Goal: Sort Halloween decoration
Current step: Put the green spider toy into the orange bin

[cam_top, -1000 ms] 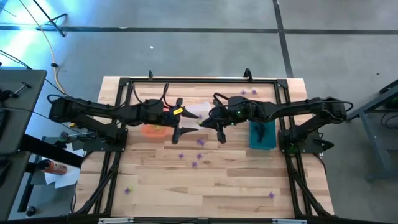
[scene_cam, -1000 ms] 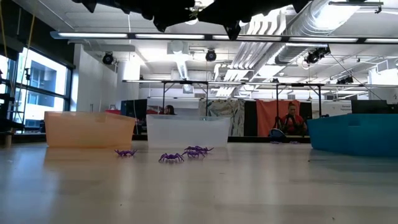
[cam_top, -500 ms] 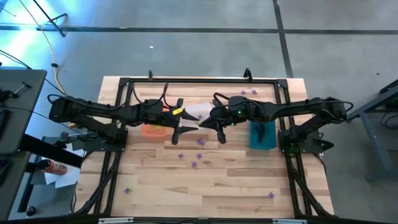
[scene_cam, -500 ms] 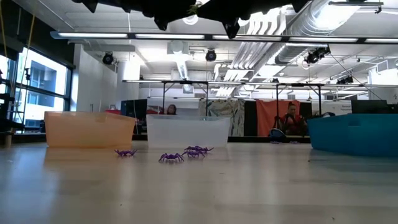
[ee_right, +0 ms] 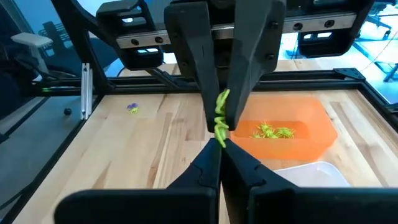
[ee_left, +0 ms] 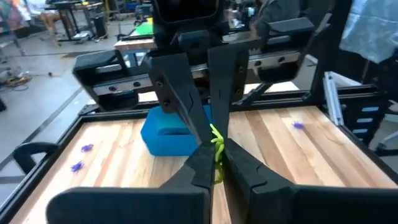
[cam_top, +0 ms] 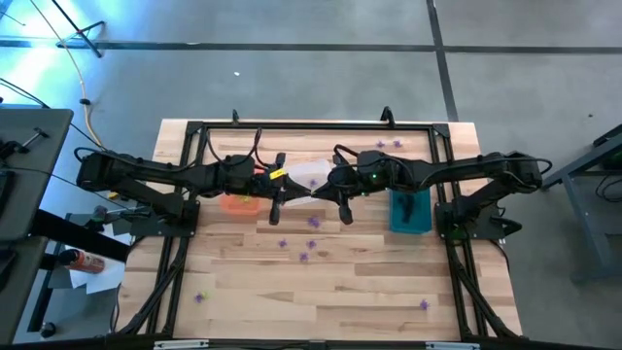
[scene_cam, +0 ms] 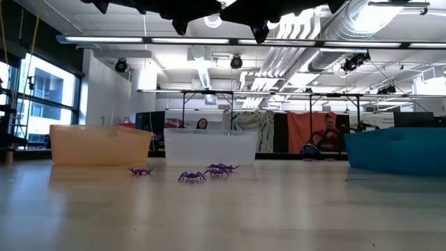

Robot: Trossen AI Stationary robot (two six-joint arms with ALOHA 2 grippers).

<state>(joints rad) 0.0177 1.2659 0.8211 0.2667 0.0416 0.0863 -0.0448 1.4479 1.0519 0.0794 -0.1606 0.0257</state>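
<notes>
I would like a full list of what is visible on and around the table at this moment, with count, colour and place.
table: one, light wood, under both arms
orange bin: one, orange, left of the clear bin
clear bin: one, transparent, middle
teal bin: one, teal, right
purple trinkets: several, purple, loose on the table
binned trinkets: a few, yellow-green, inside the orange bin
held trinket: one, yellow-green, pinched between both grippers
people: two, far behind the table
left gripper: dark, shut on the held trinket
right gripper: dark, shut on the held trinket
</notes>
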